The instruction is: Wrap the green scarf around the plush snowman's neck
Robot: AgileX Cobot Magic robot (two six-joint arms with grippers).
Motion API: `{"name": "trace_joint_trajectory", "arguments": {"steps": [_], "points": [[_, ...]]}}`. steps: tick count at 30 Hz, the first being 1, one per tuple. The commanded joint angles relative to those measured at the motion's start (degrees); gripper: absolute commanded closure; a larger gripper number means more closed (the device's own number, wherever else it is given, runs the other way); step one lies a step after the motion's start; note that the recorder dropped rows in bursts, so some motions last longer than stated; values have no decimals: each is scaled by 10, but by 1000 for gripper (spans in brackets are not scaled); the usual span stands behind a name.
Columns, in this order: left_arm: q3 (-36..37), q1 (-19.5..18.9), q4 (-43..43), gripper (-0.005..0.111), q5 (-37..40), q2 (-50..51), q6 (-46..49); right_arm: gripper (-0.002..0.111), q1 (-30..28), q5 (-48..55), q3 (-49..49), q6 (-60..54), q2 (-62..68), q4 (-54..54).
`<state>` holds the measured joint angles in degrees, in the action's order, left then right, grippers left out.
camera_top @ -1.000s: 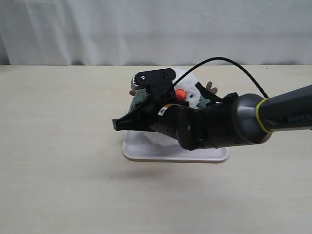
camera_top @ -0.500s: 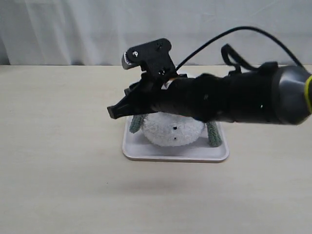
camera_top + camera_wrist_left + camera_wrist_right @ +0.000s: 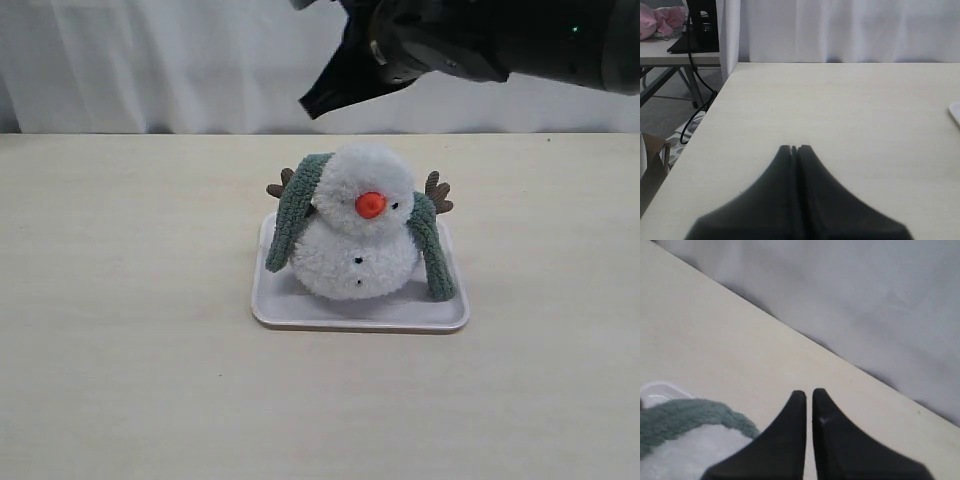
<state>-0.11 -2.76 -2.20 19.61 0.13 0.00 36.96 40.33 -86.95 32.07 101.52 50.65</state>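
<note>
The plush snowman [image 3: 360, 240] sits upright on a white tray [image 3: 300, 312], facing forward. The green scarf [image 3: 295, 215] lies behind its neck, and one end hangs down on each side of its body. My right gripper [image 3: 310, 104] is high above the snowman, shut, with nothing between its fingers. In the right wrist view the right gripper [image 3: 809, 392] is over bare table, with the scarf [image 3: 685, 415] and the snowman's white fur [image 3: 685, 452] off to one side. My left gripper [image 3: 795, 148] is shut and empty over bare table, away from the snowman.
A white curtain [image 3: 150, 60] hangs behind the table's far edge. The left wrist view shows the table's side edge [image 3: 715, 100], with floor, cables and another table beyond it. A corner of the tray [image 3: 956, 111] shows there too.
My right arm has risen from in front of the snowman to the top of the view, uncovering the snowman. Its jaws have closed. The scarf stays draped on the snowman.
</note>
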Motion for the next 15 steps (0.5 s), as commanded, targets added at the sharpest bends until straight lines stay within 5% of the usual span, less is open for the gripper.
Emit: {"name": "trace_joint_trajectory", "arguments": {"steps": [1,4,15], "points": [[1,3,0,107,-7,-1,0,104,-23,58,-58,-115,21,-151],[1,3,0,107,-7,-1,0,104,-35,60,-145,-242,74,-299],[1,3,0,107,-7,-1,0,104,-35,57,-197,-314,200,-335]]}}
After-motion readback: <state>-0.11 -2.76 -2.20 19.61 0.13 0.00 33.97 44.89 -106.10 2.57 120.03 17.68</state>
